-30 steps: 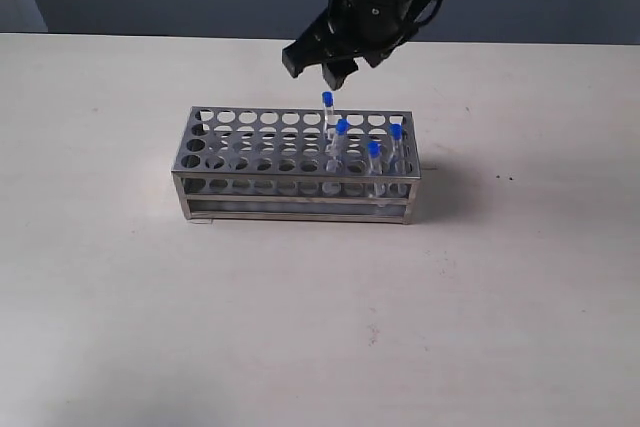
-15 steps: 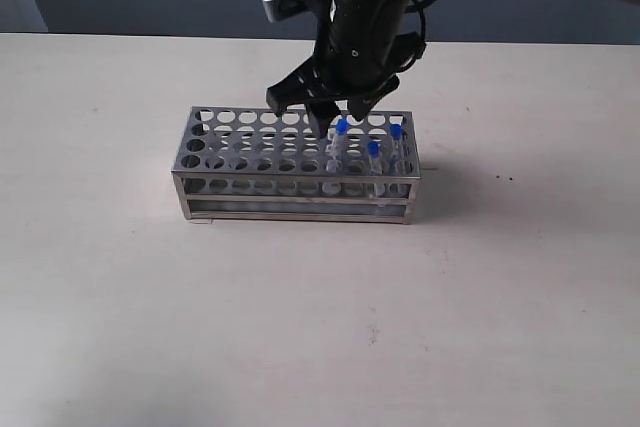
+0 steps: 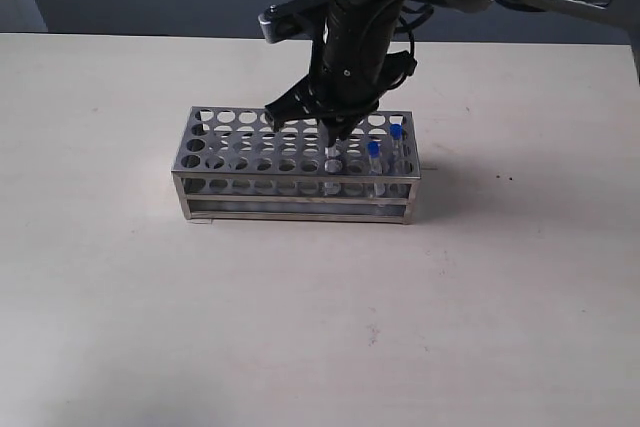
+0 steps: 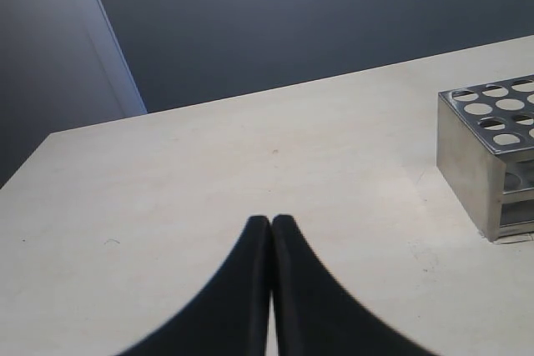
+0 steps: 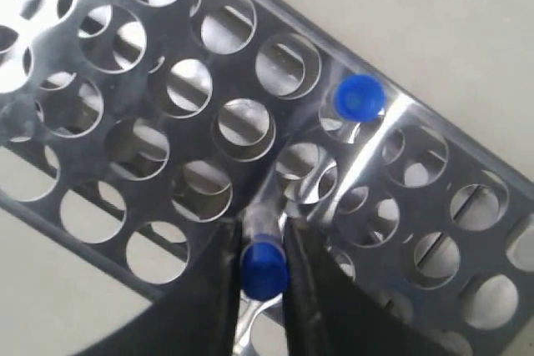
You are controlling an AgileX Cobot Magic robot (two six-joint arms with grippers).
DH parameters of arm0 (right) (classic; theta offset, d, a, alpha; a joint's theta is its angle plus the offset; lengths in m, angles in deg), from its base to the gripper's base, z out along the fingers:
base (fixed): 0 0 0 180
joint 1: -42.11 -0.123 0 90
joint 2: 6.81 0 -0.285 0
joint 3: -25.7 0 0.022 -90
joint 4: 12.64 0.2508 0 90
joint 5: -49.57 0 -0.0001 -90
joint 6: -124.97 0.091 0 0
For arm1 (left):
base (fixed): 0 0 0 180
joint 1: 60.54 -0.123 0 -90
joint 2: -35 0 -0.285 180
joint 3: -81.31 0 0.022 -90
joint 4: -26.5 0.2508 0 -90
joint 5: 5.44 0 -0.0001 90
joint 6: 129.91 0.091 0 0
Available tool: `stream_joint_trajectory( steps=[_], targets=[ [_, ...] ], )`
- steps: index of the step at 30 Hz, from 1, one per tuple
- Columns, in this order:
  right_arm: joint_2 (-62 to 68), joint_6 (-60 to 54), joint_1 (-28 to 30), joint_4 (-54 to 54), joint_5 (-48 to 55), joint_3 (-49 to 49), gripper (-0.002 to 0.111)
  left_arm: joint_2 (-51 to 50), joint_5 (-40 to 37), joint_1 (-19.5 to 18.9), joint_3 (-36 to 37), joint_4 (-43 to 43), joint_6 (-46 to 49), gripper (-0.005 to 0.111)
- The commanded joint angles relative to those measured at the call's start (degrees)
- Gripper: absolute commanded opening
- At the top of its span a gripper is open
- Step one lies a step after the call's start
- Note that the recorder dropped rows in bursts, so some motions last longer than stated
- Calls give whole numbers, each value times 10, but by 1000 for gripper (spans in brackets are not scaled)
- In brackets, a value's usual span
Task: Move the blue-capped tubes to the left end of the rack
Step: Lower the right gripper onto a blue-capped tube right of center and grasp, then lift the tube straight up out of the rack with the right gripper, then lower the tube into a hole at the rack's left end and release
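Observation:
The steel rack (image 3: 240, 147) stands mid-table, its end also in the left wrist view (image 4: 476, 152). Two blue-capped tubes (image 3: 373, 150) (image 3: 396, 133) stand uncovered at its right end. My right gripper (image 3: 330, 139) is down on the rack just left of them and hides the other caps. In the right wrist view its fingers (image 5: 260, 233) are shut on one blue-capped tube (image 5: 264, 268), held just under the cap over the rack's holes (image 5: 192, 114). Another blue cap (image 5: 359, 96) stands apart from them. My left gripper (image 4: 271, 223) is shut and empty, hovering over bare table beyond the rack's end.
The rack's left and middle holes (image 3: 225, 137) hold nothing. The right arm (image 3: 360, 7) reaches in from the back over the rack. A dark wall (image 4: 317, 14) runs behind the table's far edge.
My right gripper has come down from above the rack onto its right part and now has its fingers round a tube, covering two caps that showed before.

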Motion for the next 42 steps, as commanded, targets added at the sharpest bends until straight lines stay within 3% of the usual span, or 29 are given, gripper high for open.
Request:
stream_joint_trajectory(
  steps=[1,17,22,28,35,42],
  targets=[
    [-27,0,-4,-14,-7,2,0,-3,8,2,-1,2,-2,0],
    [-116,-25,-51,-33,33,-48,0,-3,8,2,-1,2,-2,0],
    [-115,-60,-64,-21,-35,-80,0,-3,8,2,-1,2,-2,0],
    [-40,-134,-67,57,-65,-161,-1,-3,8,2,-1,2,-2,0],
    [123,-136,-67,57,63,-345,-1,-3,8,2,-1,2,-2,0],
    [152,-136,-67,53,56,-362,-1,-3,8,2,-1,2,-2,0]
  ],
)
